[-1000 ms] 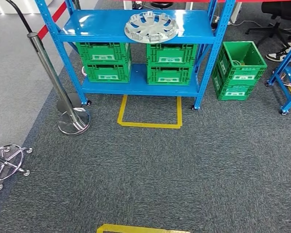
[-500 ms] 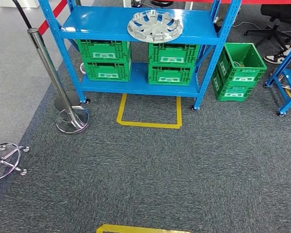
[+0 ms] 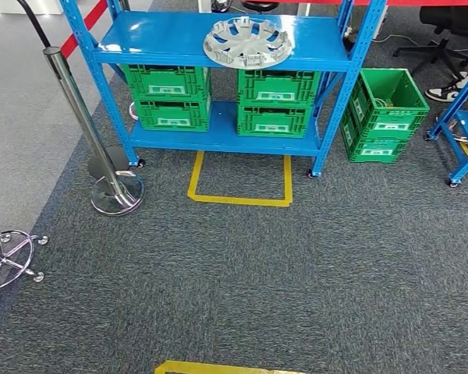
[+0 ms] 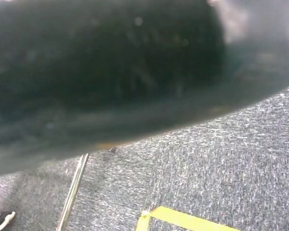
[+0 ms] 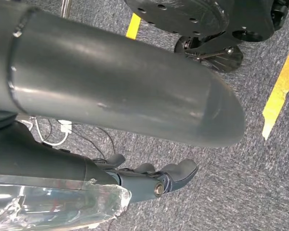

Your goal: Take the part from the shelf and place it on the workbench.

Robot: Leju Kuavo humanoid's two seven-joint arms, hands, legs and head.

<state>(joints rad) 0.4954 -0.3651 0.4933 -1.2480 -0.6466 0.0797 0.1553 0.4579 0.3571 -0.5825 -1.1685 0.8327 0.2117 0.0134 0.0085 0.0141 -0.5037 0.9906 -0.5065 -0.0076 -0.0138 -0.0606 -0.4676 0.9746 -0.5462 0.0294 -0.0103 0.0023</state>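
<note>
Part: a silver wheel cover (image 3: pixel 246 41) lies flat on the top board of the blue shelf (image 3: pixel 161 39), upper centre of the head view, untouched.
Shelf surroundings: green crates (image 3: pixel 168 96) sit on the lower board; another crate (image 3: pixel 384 113) stands on the carpet at right; a chrome post (image 3: pixel 84 125) stands at left.
Floor marks: a yellow tape box (image 3: pixel 240 178) lies just before the shelf, a second tape line (image 3: pixel 220 366) at the bottom edge.
Right hand: (image 5: pixel 161 178) hangs beside the body over the carpet, dark fingers (image 5: pixel 179 169) loosely extended, holding nothing.
Left hand: the wrist view is blurred dark; its state cannot be told.
Step in hand: approach to the shelf, judged.
Doing it well: stop squarely inside the tape box, centred on the part, clear of the post; then raise both hands to the rim.
</note>
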